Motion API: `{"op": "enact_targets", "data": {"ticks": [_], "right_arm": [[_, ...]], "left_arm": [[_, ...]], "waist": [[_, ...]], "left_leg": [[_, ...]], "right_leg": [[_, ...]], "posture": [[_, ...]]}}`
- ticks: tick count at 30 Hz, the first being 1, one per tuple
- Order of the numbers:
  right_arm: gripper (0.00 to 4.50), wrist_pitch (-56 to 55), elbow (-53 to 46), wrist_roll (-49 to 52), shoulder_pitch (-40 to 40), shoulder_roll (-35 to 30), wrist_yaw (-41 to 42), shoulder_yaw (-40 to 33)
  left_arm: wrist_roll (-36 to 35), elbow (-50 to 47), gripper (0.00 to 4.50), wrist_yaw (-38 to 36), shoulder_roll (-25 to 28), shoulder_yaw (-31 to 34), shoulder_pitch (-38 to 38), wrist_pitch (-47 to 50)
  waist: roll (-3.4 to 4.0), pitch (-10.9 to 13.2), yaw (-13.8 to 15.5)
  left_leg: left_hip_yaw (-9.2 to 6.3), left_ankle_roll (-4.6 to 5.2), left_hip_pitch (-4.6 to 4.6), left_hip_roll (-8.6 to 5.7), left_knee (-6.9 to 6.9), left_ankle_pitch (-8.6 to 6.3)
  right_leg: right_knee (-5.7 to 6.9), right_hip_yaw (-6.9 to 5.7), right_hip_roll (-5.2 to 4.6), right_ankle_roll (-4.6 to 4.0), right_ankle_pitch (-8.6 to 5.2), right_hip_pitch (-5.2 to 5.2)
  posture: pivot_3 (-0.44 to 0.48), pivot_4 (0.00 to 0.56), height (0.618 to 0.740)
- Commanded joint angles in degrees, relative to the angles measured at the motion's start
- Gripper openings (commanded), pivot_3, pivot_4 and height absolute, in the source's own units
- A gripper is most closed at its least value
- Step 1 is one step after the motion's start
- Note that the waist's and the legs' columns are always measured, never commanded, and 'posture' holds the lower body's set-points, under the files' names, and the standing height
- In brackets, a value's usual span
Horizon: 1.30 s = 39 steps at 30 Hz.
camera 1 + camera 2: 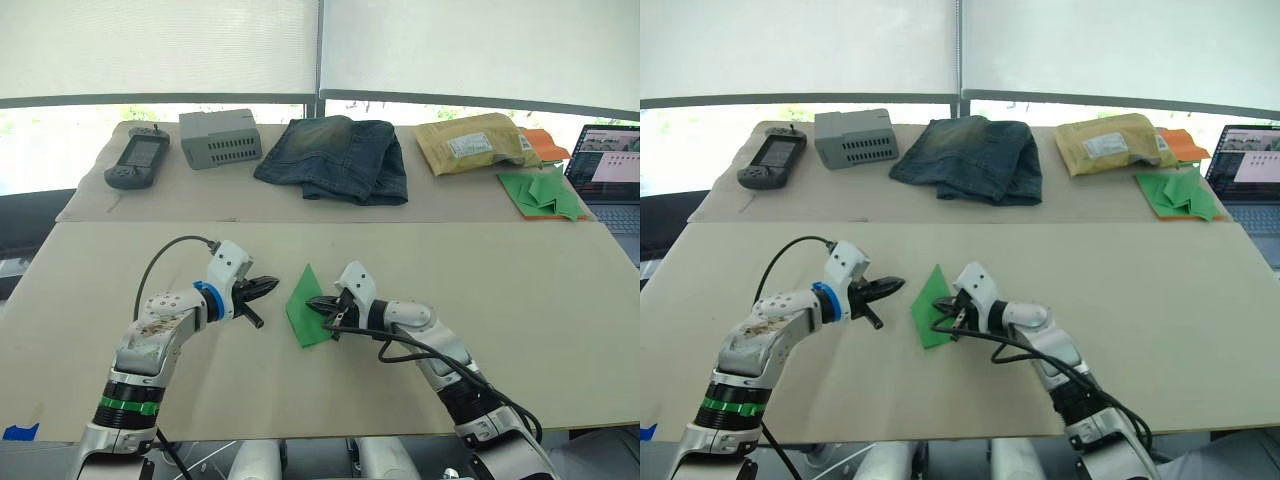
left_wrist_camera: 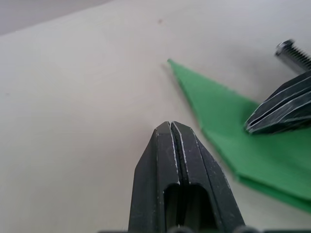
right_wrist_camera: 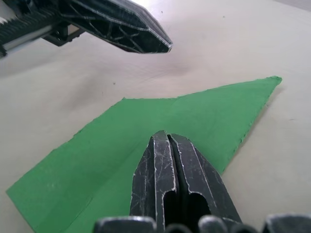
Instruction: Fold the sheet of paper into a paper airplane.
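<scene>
A pale beige table (image 1: 520, 330) stands before shaded windows. On it the right gripper (image 1: 318, 305), fingers pressed together and empty, rests its tips over the sheet of paper (image 1: 306, 310), a bright green pointed wedge lying flat with its sharp tip pointing away from the robot and one crease along its length. The left gripper (image 1: 268, 285), fingers likewise together, hovers just beside the paper's left edge. Folded jeans (image 1: 338, 156) and a pile of green paper shapes (image 1: 540, 192) lie well apart at the far side.
</scene>
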Motion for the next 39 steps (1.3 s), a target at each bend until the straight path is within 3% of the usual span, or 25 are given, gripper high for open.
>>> {"op": "enact_targets", "data": {"ticks": [1,7,14,23,33,36,39], "right_arm": [[0.00,2.0,0.8,-1.4,0.4,0.0,-1.6,0.1],[0.00,3.0,-1.2,-1.2,1.3,-0.8,-3.3,-1.3],[0.00,2.4,-2.1,-0.9,0.8,-1.0,-5.0,-3.5],[0.00,-3.7,14.8,-0.8,-8.7,3.2,-6.2,-5.4],[0.00,-15.4,30.3,-2.9,-20.0,6.6,-0.8,-6.2],[0.00,-14.4,30.1,-6.9,-19.8,3.8,-1.1,-4.3],[0.00,-8.6,22.9,-8.3,-16.4,-0.2,0.4,-3.5]], "left_arm": [[0.0,-2.1,0.02,-0.8,-0.9,-3.7,-0.9,-0.5],[4.4,1.8,0.02,-0.3,-0.2,-9.7,-1.5,-2.0],[6.9,5.0,0.02,-0.9,0.2,-12.3,-1.5,-3.8],[7.4,5.2,0.02,-1.2,-0.3,-12.5,-1.8,-4.1],[7.3,3.9,0.02,-1.0,0.3,-12.1,-0.7,-3.3],[7.4,3.6,0.02,-0.8,0.6,-11.7,-0.4,-3.3],[7.5,3.6,0.02,-0.6,0.9,-11.2,-0.4,-3.5]], "waist": [[0.00,0.0,0.0],[0.00,0.0,0.0],[0.01,0.0,0.4],[0.01,0.0,0.1],[0.03,0.0,-0.2],[0.03,0.0,-0.1],[0.05,0.0,0.0]], "left_leg": [[0.02,0.00,0.00,0.00,0.00,0.00],[0.04,0.00,0.01,-0.03,0.00,0.00],[0.03,0.00,0.02,-0.05,0.03,0.00],[0.05,0.01,0.05,-0.05,0.03,0.01],[0.03,0.01,0.05,-0.03,0.00,0.00],[0.02,0.00,0.02,-0.03,-0.03,0.00],[-0.01,0.00,-0.04,-0.07,-0.03,0.00]], "right_leg": [[0.00,-0.01,0.01,0.00,0.00,0.01],[0.01,-0.01,0.05,0.08,-0.05,0.02],[-0.02,-0.01,-0.02,0.19,-0.12,0.08],[0.01,0.00,0.02,0.18,-0.11,0.08],[0.04,0.00,0.04,-0.06,0.04,0.05],[0.03,0.00,0.02,-0.20,0.12,0.02],[0.01,-0.02,-0.07,-0.22,0.13,0.01]], "posture": [[0.000,0.150,0.728],[0.000,0.150,0.728],[0.000,0.150,0.728],[0.000,0.150,0.728],[0.000,0.150,0.728],[0.000,0.150,0.728],[0.000,0.150,0.728]]}}
